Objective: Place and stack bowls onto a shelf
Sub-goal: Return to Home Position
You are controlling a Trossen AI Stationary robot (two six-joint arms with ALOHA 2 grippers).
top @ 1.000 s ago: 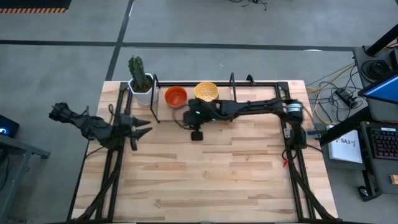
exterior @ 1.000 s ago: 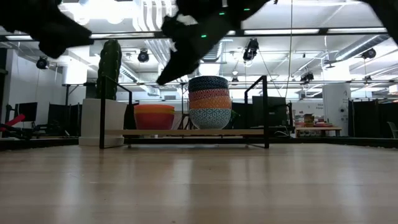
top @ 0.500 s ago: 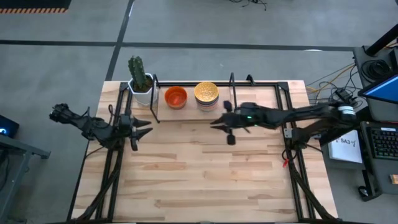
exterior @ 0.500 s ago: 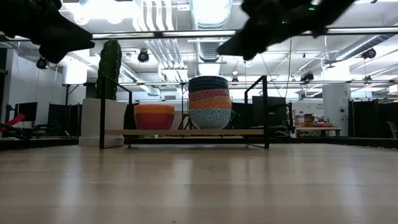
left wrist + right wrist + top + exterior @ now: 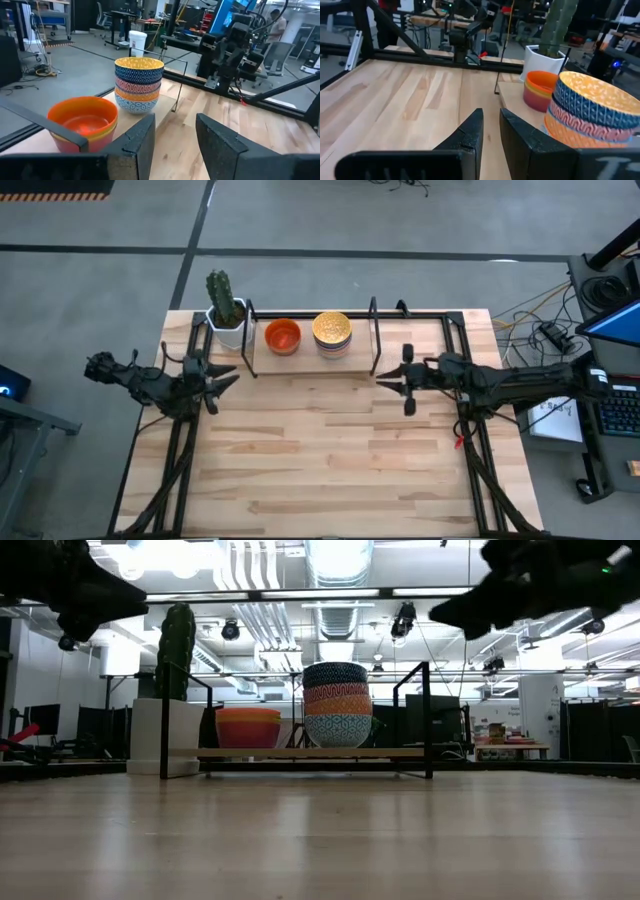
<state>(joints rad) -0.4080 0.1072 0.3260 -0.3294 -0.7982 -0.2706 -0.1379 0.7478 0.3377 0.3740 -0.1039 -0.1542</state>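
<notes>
Light wooden tabletop (image 5: pixel 330 460) fills the middle of the high view, with grey floor around it and an office room behind it in the low view.

The left gripper (image 5: pixel 228 380) hangs over the left edge of the table and points toward the shelf (image 5: pixel 400 752). Its fingers (image 5: pixel 142 142) are clearly apart and hold nothing. The right gripper (image 5: pixel 382 380) hangs over the table just in front of the shelf's right end. Its fingers (image 5: pixel 470 135) have only a narrow gap between them, and nothing is in this gap.

The shelf stands at the far edge of the table. On it are two stacks of bowls, side by side and close together. The low stack (image 5: pixel 283 336) has an orange bowl on top, with a yellow rim under it. The taller stack (image 5: pixel 331 330) has a blue patterned bowl with a yellow inside on top, then red and orange bands, and a blue-and-white bowl at the bottom.

A black upright (image 5: pixel 373 340) of the shelf stands between the right gripper and the taller stack. A cactus in a white pot (image 5: pixel 225 308) stands just beside the shelf's left end, near the left gripper.
</notes>
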